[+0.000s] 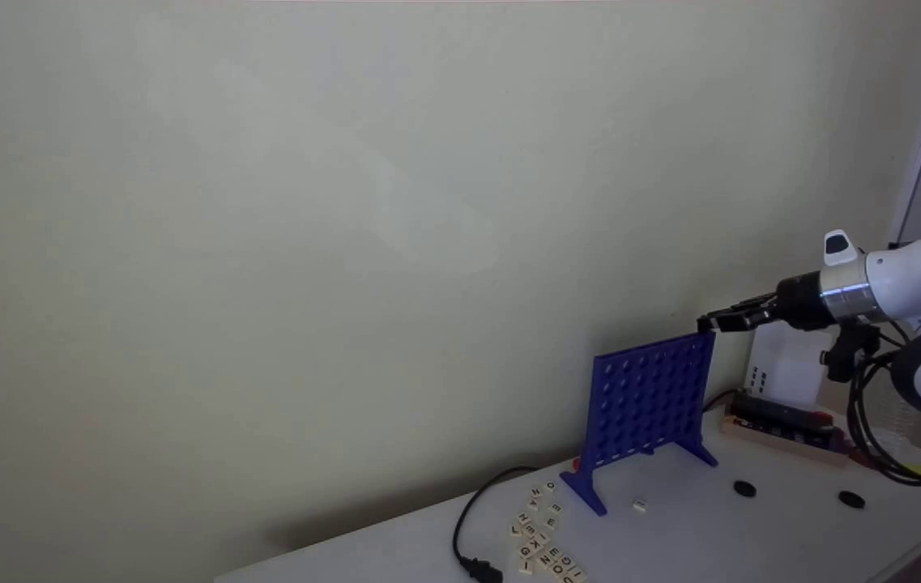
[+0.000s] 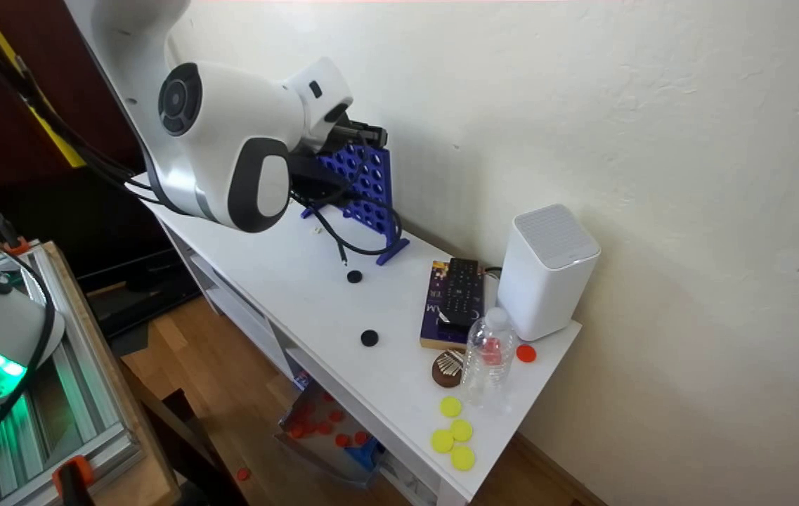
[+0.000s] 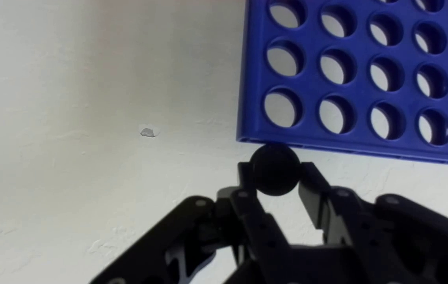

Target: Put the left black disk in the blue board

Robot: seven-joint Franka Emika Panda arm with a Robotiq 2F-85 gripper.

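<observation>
Claw (image 3: 276, 179) and black disk (image 3: 274, 167) were joined, both fingertips (image 3: 244, 173) clamped on opposite edges of the piece. In the wrist view the disk showed right at the top edge of the blue Connect Four rack (image 3: 311, 85), close to one corner; whether any of it sat inside a slot could not be told. In an exterior view the white arm (image 1: 914, 275) reached nearly level to that upper corner, and the rack stood upright on its feet on the white tabletop (image 1: 695, 542), near the wall (image 1: 347, 267). One letter tile (image 1: 639, 505) lay near the rack, a scatter of letter tiles (image 1: 538, 544) lay past the foot farther from the arm, and a corded black plug (image 1: 482, 569) rested just beside them. Two more black disks (image 2: 369, 338) lay flat and apart in both exterior views. Beyond them, in an exterior view, a black remote control (image 2: 462, 289) lay on a book (image 2: 431, 322), with a clear plastic bottle (image 2: 481, 372), a small brown thumb piano (image 2: 444, 374) and a tall white box (image 2: 547, 281) near it. A red disk (image 2: 526, 353) lay beside the box's base, and four yellow disks (image 2: 462, 458) lay near the tabletop's end. Below, red disks (image 2: 342, 440) lay in a bin (image 2: 322, 453).
</observation>
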